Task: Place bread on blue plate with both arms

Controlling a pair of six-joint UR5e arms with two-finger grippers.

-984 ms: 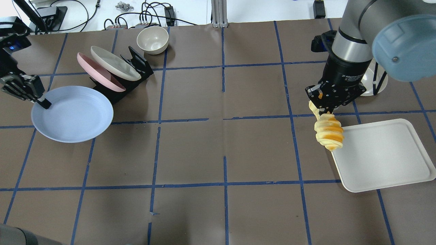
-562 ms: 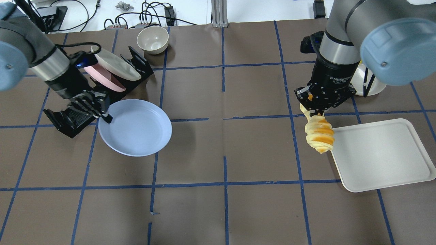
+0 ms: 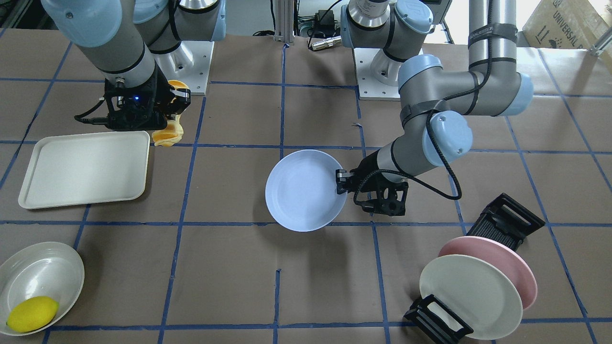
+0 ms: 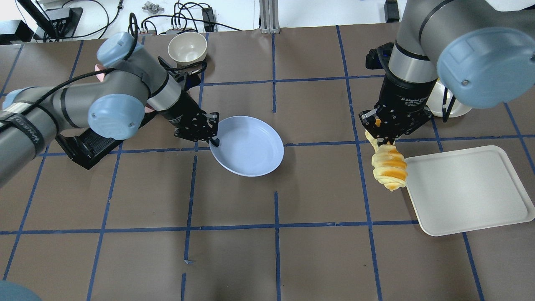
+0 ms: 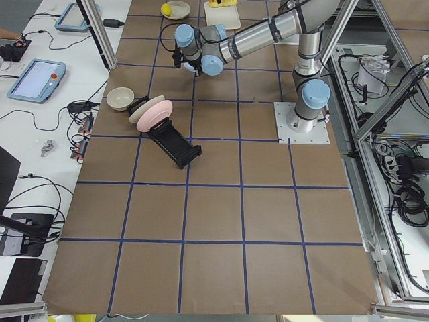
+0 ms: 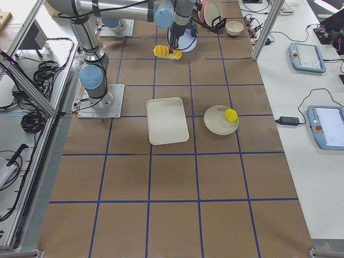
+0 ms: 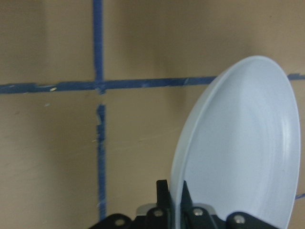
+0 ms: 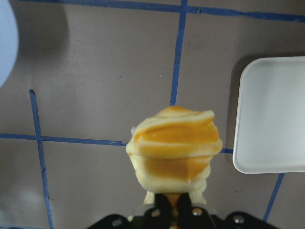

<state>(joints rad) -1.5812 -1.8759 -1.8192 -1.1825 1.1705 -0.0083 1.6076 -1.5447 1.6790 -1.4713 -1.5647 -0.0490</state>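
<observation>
Blue plate (image 4: 250,146) is pinched at its rim by the left pincer (image 4: 215,140), near the table's (image 4: 267,259) middle. Right pincer (image 4: 386,141) clamps the bread (image 4: 389,167) around its middle, dangling just beside the white tray (image 4: 468,192).

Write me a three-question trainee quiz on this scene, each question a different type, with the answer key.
1. True or false: the bread lies on the blue plate.
2. Multiple choice: what is the left gripper shut on? A. the blue plate's rim; B. the bread; C. nothing.
3. Fill in: the bread hangs from the right gripper, off the table, near a corner of the white ___.

Key:
1. False; the two are well apart.
2. A.
3. tray.
</observation>
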